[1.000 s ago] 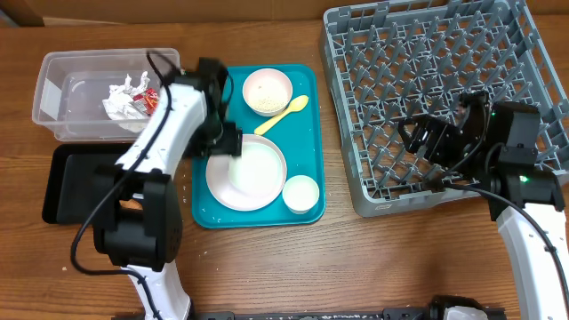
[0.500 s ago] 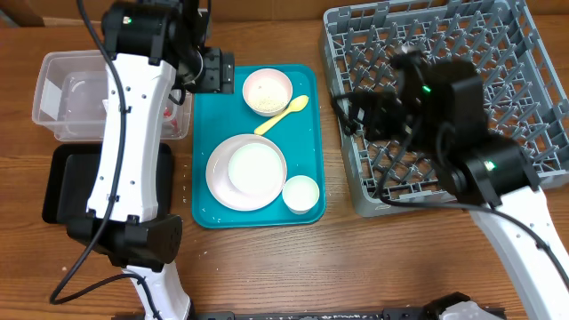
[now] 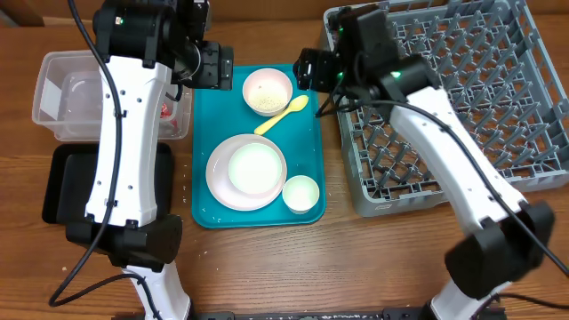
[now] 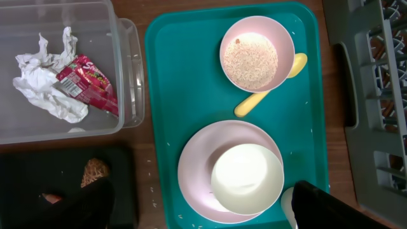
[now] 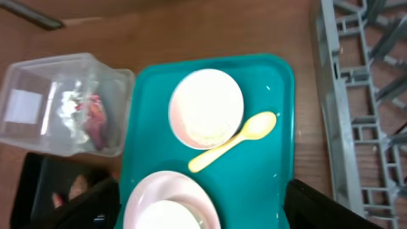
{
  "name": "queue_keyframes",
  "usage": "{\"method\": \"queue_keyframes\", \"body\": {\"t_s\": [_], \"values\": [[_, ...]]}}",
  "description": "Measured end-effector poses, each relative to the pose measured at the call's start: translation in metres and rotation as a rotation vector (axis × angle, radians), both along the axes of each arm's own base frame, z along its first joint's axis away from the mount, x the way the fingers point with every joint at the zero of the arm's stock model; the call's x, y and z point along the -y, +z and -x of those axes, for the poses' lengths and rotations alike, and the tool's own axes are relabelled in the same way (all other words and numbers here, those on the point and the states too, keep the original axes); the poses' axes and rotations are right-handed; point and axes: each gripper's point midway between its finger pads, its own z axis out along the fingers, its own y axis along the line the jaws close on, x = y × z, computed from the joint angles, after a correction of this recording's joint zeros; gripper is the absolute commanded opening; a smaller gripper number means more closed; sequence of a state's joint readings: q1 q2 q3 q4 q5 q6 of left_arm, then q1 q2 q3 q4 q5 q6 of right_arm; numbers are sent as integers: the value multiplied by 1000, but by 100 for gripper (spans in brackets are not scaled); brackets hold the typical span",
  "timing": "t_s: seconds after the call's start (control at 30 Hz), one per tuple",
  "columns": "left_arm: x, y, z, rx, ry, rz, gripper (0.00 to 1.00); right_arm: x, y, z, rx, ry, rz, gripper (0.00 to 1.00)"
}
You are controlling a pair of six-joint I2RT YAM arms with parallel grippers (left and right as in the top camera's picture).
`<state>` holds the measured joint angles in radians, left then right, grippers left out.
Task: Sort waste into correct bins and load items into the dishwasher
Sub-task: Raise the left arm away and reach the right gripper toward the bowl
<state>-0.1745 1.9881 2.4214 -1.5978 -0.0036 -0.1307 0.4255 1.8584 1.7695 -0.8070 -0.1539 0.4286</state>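
Observation:
The teal tray holds a white bowl of rice, a yellow spoon, a white plate with an empty white bowl on it, and a small cup. My left gripper is open and empty above the tray's far left corner; its wrist view looks down on the plate. My right gripper is open and empty above the tray's far right edge, beside the grey rack. Crumpled paper and a red wrapper lie in the clear tub.
The black tray sits in front of the clear tub and holds brown food scraps. A few rice grains lie on the tray and on the wood beside it. The left arm's links cross over the tub and black tray.
My right arm has swung left from over the rack to the tray's far right edge. My left arm rose from the plate to the tray's far left corner, then held there.

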Motion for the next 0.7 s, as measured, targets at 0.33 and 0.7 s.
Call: {"method": "queue_keyframes", "body": {"t_s": [0.33,0.7], "values": [[-1,0,0,0,4,2,91,-12,-25,17,-95,56,25,68],[-17,0,-4,4,40,3,92,-95,-89,83,-195,371,156,66]]}}
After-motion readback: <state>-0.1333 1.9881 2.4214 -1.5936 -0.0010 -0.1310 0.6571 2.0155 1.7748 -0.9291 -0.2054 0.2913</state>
